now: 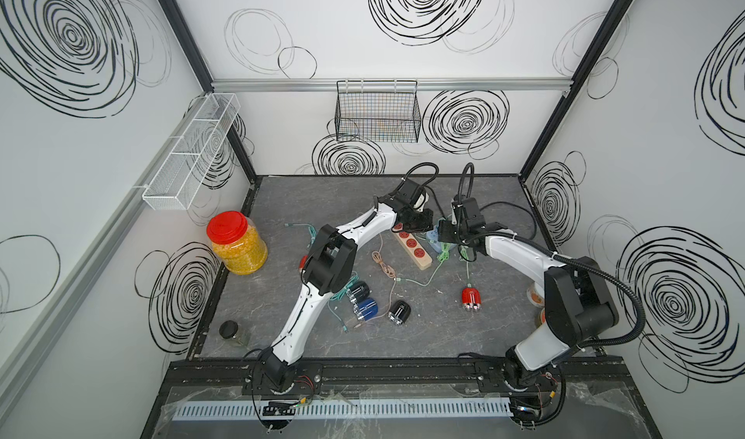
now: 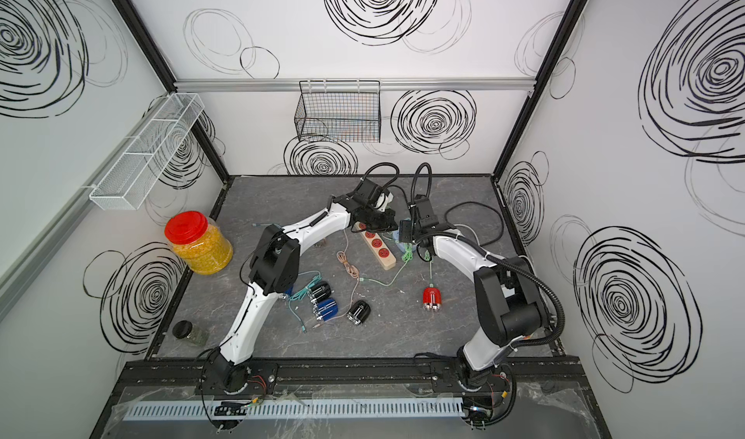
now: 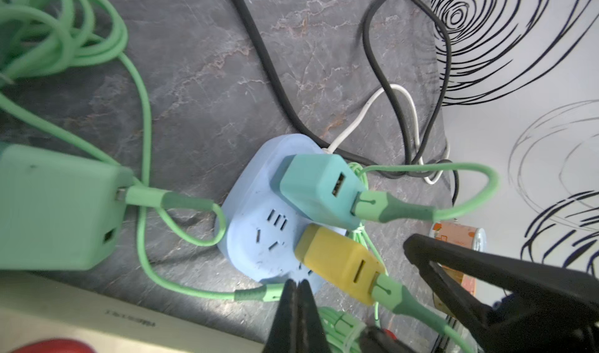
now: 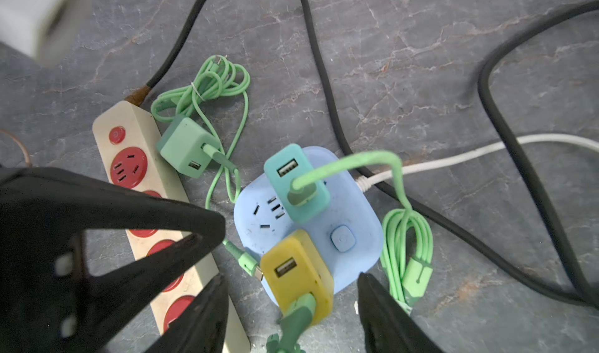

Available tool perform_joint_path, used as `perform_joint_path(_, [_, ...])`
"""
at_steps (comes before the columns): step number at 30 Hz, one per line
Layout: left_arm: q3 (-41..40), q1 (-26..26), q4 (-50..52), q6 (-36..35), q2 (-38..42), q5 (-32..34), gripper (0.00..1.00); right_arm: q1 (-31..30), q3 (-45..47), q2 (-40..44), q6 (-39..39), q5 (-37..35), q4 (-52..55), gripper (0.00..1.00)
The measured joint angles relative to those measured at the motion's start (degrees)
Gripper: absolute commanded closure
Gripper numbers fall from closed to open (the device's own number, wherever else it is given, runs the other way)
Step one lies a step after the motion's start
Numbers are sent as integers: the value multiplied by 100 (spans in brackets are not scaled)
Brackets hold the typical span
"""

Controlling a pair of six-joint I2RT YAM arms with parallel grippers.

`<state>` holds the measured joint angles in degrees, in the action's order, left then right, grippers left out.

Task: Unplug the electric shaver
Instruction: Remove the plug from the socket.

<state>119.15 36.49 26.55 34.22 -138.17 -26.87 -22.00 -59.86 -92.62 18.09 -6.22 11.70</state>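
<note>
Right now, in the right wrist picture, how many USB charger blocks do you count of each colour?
Green charger block: 1
Teal charger block: 1
Yellow charger block: 1
Total: 3

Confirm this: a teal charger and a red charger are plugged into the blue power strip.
Wrong on one colour. Plugged into the blue power strip are a teal charger and a yellow charger, not a red one. The right wrist view shows it.
</note>
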Motion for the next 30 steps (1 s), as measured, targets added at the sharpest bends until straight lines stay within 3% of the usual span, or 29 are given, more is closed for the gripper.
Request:
perform_joint_path(6, [0,22,-238,177,-197,-208,100,0,-385,-179,-151,-13,120,31])
perform_joint_path(9, [-2,22,-267,234,-341,-247,100,0,-647,-442,-236,-31,131,36])
perform_joint_path(23, [-216,22,-446,334,-374,-247,100,-22,-341,-581,-350,-24,310,45])
perform_joint_path(26, [-216,22,-446,337,-374,-219,100,-46,-341,-713,-422,-109,304,59])
perform_joint_path(30, [-214,24,-439,339,-374,-94,100,-72,-354,-778,-544,-284,258,61])
